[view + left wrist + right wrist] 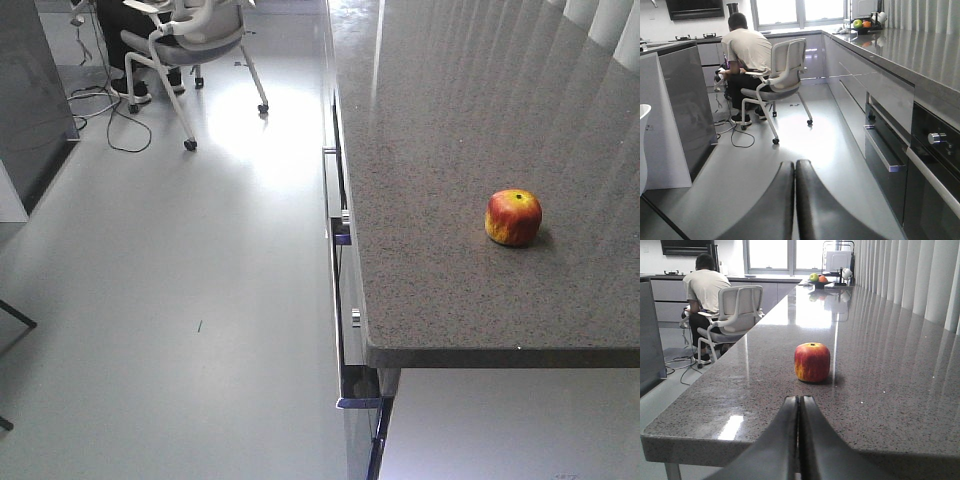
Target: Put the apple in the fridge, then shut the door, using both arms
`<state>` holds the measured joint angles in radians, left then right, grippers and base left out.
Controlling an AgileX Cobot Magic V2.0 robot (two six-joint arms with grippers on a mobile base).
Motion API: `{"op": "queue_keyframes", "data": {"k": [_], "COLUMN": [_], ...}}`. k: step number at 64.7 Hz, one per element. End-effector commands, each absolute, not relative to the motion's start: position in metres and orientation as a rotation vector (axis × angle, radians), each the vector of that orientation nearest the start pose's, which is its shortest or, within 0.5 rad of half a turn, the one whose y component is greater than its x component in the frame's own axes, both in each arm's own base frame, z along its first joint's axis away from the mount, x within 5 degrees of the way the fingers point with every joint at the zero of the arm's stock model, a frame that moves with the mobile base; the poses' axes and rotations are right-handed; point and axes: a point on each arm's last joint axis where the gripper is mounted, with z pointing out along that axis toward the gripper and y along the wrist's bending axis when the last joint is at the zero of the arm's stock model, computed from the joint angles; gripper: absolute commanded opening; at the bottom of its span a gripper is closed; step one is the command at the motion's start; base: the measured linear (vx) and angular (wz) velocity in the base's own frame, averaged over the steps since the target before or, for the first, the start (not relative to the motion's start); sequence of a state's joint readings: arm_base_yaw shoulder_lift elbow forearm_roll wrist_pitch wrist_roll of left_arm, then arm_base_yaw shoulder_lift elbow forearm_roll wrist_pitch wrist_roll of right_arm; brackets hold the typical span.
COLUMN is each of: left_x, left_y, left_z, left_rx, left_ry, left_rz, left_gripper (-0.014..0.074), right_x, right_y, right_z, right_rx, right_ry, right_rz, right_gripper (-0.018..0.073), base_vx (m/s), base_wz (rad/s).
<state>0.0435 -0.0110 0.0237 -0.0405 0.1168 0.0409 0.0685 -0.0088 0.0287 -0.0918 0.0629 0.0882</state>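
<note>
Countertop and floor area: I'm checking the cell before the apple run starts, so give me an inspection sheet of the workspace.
Surface: grey speckled countertop, glossy.
Job's things: apple upright on the countertop, back from its front edge, untouched; fridge and door not clearly identifiable.
Clutter: fruit and a rack at the countertop's far end.
Grippers: left gripper shut, empty, over the floor; right gripper shut, empty, facing the apple.
Cables: black cables loose on the floor near the chair.
Surroundings: person seated on a wheeled chair in the aisle; oven under the countertop.
</note>
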Motion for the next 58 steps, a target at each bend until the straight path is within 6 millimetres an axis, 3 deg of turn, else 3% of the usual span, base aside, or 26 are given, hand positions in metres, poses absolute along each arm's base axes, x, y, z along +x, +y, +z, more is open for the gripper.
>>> {"op": "queue_keyframes", "data": {"k": [1,15,30,40,47,58], "left_x": [0.055,0.055,0.055,0.055,0.055,0.055], "left_y": [0.002,0.002,0.002,0.002,0.002,0.002], "left_z": [0.208,0.208,0.208,0.208,0.208,0.208], "left_rx": [-0.037,-0.037,-0.037,-0.037,-0.037,-0.037], "left_ry": [1.507,1.507,1.507,1.507,1.507,1.507], "left_rz": [0.022,0.022,0.022,0.022,0.022,0.022], "left_gripper": [-0.0006,-0.0006,-0.0006,-0.0006,-0.0006,-0.0006], "right_x": [0.055,0.054,0.052,0.043,0.036,0.041], "right_y": [0.004,0.004,0.001,0.004,0.007,0.011], "right_z": [0.208,0.212,0.225,0.264,0.307,0.36], "right_rx": [-0.066,-0.029,0.212,0.189,0.108,0.006], "right_ry": [1.469,1.42,1.325,1.346,1.402,1.522], "right_rz": [0.04,0.084,0.333,0.364,0.318,0.26], "right_gripper": [-0.0006,-0.0006,-0.0006,-0.0006,-0.0006,0.0027], "base_vx": [0.0,0.0,0.0,0.0,0.0,0.0], "base_wz": [0.0,0.0,0.0,0.0,0.0,0.0]}}
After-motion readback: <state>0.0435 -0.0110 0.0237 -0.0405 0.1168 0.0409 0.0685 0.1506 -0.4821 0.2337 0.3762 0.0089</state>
